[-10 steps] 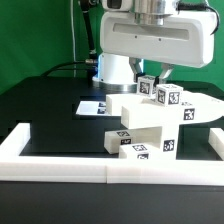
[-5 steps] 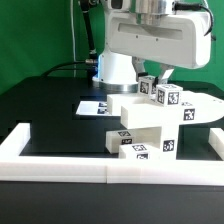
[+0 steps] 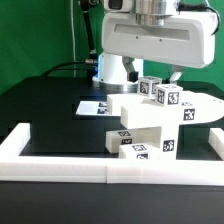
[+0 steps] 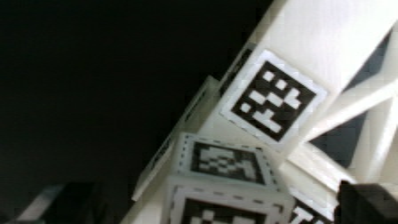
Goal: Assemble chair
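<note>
I see the chair (image 3: 150, 125) standing as a stack of chunky white tagged blocks on the black counter (image 3: 45, 105), toward the exterior view's right and close to the front edge. Its lowest blocks sit just behind the low white border wall (image 3: 60, 163) that runs along the counter's front. Two small tagged cubes top the stack, and a flat slab reaches off from it toward the right edge of the counter. My tool (image 3: 160, 75) hangs directly over those top cubes with its fingers spread wide on either side of them, grasping nothing (from the outside camera I make out a gap between fingers and cubes, though it is tight). In the wrist view, the tagged faces of the chair (image 4: 267, 100) take up the middle and right of the frame, with dark fingertips (image 4: 365, 197) showing apart at the lower corners. The marker board (image 3: 97, 106) lies flat on the counter behind the chair, toward the middle
</note>
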You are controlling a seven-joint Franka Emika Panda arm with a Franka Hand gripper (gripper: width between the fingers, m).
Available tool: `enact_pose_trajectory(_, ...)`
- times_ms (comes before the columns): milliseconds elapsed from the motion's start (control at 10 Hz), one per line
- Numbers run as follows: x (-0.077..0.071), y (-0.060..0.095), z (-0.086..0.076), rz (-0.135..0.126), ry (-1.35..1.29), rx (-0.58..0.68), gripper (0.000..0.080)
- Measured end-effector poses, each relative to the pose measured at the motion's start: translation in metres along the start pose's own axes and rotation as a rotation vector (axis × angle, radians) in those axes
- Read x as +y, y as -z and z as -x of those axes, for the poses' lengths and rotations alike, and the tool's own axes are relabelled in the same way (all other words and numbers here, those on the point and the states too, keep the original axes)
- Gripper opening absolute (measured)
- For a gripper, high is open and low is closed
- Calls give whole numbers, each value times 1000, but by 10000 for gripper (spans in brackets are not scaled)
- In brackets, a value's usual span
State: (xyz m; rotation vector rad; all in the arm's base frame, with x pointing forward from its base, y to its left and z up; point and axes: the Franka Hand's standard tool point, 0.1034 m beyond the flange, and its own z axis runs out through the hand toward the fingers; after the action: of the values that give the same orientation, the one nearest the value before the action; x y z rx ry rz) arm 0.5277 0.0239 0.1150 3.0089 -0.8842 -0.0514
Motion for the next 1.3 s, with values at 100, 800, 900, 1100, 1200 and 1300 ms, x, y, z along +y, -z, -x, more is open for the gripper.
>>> enact_pose_trajectory(100, -1, 0, 1, -1, 112, 0, 649)
enact_pose_trajectory(800, -3, -1, 3, -1, 629, 1, 649)
enact_pose_trajectory(900, -3, -1, 3, -1, 713, 1, 649)
enact_pose_trajectory(1100, -3, -1, 3, 0, 847, 1, 649)
enact_pose_trajectory(1200, -3, -1, 3, 0, 892, 1, 649)
enact_pose_trajectory(1300, -2, -1, 2, 0, 956, 0, 649)
